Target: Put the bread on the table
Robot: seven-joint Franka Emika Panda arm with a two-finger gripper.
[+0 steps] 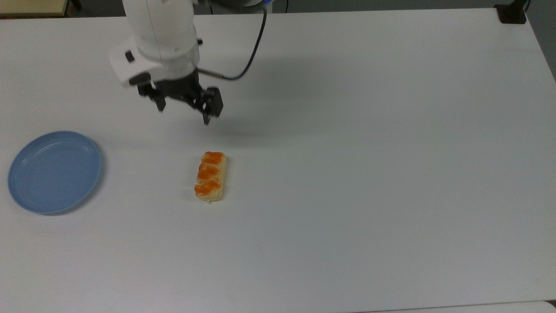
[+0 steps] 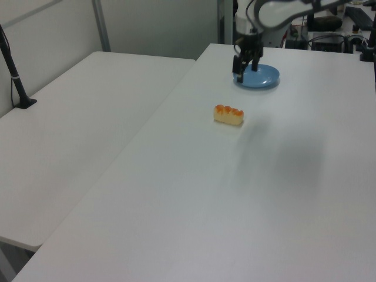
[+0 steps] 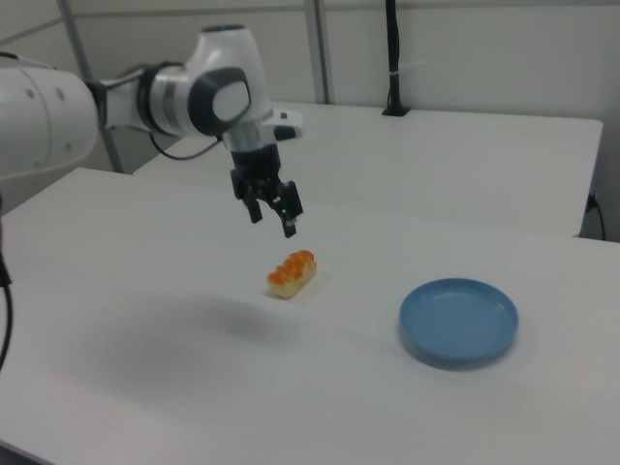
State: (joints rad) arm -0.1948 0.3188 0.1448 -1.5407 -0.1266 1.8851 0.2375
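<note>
The bread (image 1: 210,176) (image 2: 228,114) (image 3: 292,273), a pale oblong roll with three orange-red glazed patches on top, lies flat on the white table (image 1: 369,174) (image 2: 194,194) (image 3: 145,387), free of any grip. My gripper (image 1: 184,108) (image 2: 246,76) (image 3: 272,220) hangs open and empty in the air, well above the bread and toward the top view's upper left of it. Its black fingers (image 1: 212,108) point down with a wide gap between them.
An empty round blue plate (image 1: 54,171) (image 2: 257,76) (image 3: 458,321) rests on the table near the top view's left edge. A second white table (image 2: 76,135) (image 3: 455,160) adjoins. A black post (image 2: 14,76) (image 3: 393,58) stands on that second table.
</note>
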